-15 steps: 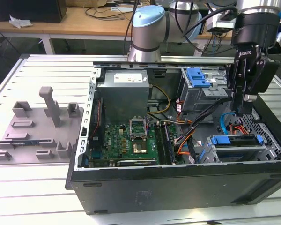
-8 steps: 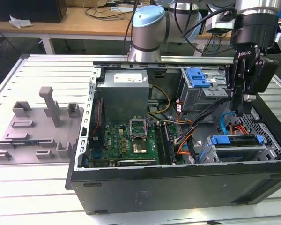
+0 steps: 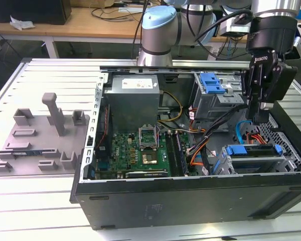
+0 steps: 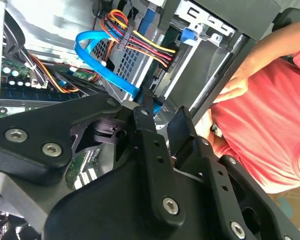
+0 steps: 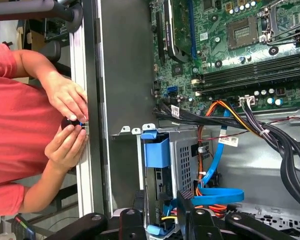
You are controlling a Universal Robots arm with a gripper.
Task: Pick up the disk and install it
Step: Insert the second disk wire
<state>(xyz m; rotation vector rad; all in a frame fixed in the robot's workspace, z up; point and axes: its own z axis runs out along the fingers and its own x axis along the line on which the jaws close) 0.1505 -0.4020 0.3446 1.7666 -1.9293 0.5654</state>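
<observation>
The disk point(image 3: 253, 159), a flat silver slab with a blue frame, lies in the drive bay at the exterior view's lower right, inside the open computer case point(image 3: 190, 198). My black gripper point(image 3: 257, 119) hangs just above and behind it. In both wrist views the gripper point(image 4: 164, 116) point(image 5: 162, 197) stands part shut, its fingers point(image 5: 186, 199) apart on either side of the bay's end. A silver perforated cage point(image 5: 182, 160) with a blue latch point(image 5: 156, 152) lies right in front of the fingers. Blue and coloured cables point(image 4: 107, 62) run close by. I cannot tell whether the fingers touch anything.
A person in a red shirt point(image 5: 15, 115) holds both hands point(image 5: 67, 122) at the case's outer wall point(image 5: 122, 90). The motherboard point(image 3: 140, 148), a grey power supply point(image 3: 133, 98) and a second blue-latched cage point(image 3: 213, 85) fill the case. A grey fixture plate point(image 3: 37, 140) lies at the exterior view's left.
</observation>
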